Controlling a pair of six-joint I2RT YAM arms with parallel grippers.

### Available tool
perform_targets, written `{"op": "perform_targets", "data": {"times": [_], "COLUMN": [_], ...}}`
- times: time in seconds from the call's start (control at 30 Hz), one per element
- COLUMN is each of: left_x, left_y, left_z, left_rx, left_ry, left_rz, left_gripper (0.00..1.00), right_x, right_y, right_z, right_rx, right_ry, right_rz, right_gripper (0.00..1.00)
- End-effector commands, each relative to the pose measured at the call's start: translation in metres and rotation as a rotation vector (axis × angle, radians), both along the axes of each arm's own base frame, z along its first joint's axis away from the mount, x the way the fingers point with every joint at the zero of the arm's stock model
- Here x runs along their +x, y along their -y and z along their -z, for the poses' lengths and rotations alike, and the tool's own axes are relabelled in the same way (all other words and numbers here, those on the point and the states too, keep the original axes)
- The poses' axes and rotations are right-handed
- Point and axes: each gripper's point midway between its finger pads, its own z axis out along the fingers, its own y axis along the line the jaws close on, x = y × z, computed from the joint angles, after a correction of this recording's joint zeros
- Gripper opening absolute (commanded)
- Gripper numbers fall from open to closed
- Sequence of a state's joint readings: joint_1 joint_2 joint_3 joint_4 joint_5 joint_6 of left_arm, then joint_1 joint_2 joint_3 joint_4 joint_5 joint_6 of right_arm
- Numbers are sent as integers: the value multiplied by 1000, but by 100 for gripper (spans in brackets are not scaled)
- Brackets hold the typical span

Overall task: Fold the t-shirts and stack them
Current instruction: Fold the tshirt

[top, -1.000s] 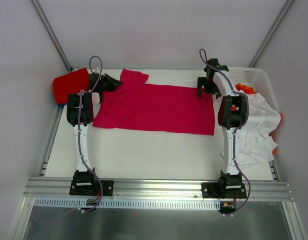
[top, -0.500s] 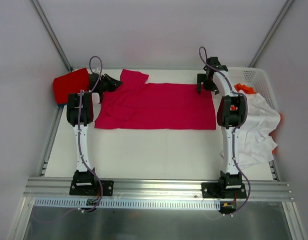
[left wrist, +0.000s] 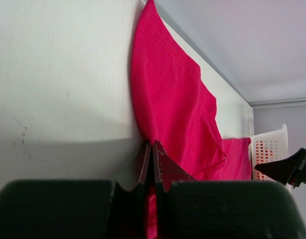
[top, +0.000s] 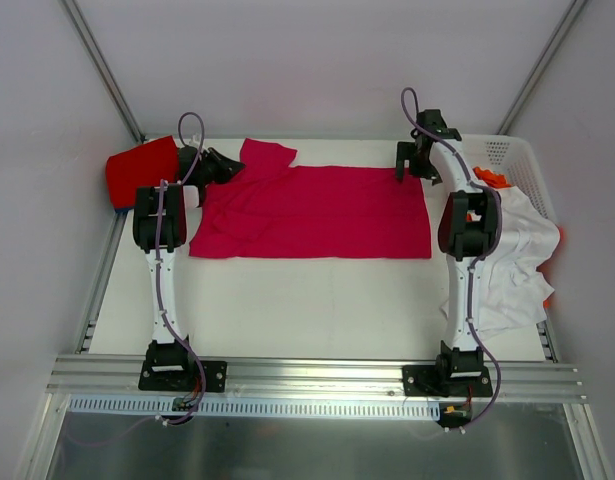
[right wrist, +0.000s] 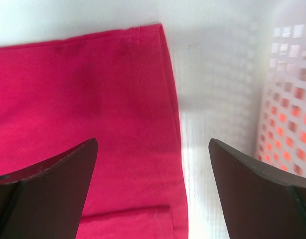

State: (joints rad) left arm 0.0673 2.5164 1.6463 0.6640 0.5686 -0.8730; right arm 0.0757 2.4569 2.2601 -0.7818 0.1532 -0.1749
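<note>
Crimson-pink t-shirt (top: 317, 212) lay flat on the tabletop (top: 307, 300), spread between the left claw (top: 227, 167) and the right claw (top: 412, 172).
The left claw was closed tight, pinching a fold of the shirt's sleeve end. The right claw gaped wide and held nothing, poised over the shirt's hemmed corner, with the white basket (right wrist: 287, 99) just to its right.

Right fingers (right wrist: 53, 184) slightly farther back over crimson-pink t-shirt (top: 317, 210)
</note>
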Motion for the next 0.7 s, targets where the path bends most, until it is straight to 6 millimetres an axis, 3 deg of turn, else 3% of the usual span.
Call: {"op": "perform_targets", "data": {"times": [0.0,0.17,0.27,0.3,0.43,0.53,0.67], "left_x": [4,4,4,4,3,4,4], "left_y": [-8,-7,-8,-7,-7,-7,-8], "left_z": [-34,-34,-34,-34,-33,-33,-34], "left_rx": [14,13,15,15,15,14,15], "left_ry": [64,62,63,63,62,63,65], "left_rz": [-3,-3,-2,-1,-2,-3,-2], "left_gripper": [0,0,0,0,0,0,0], "right_x": [5,26,41,44,66,68,63], "right_y": [7,-3,-13,-16,-18,-18,-22], "right_z": [-78,-74,-23,-20,-26,-14,-18], "right_rx": [29,76,157,198,311,344,359], "right_ry": [153,185,133,122,202,196,168], "right_rz": [27,6,6,5,30,56,50], "right_gripper": [99,99,100,100,100,99,99]}}
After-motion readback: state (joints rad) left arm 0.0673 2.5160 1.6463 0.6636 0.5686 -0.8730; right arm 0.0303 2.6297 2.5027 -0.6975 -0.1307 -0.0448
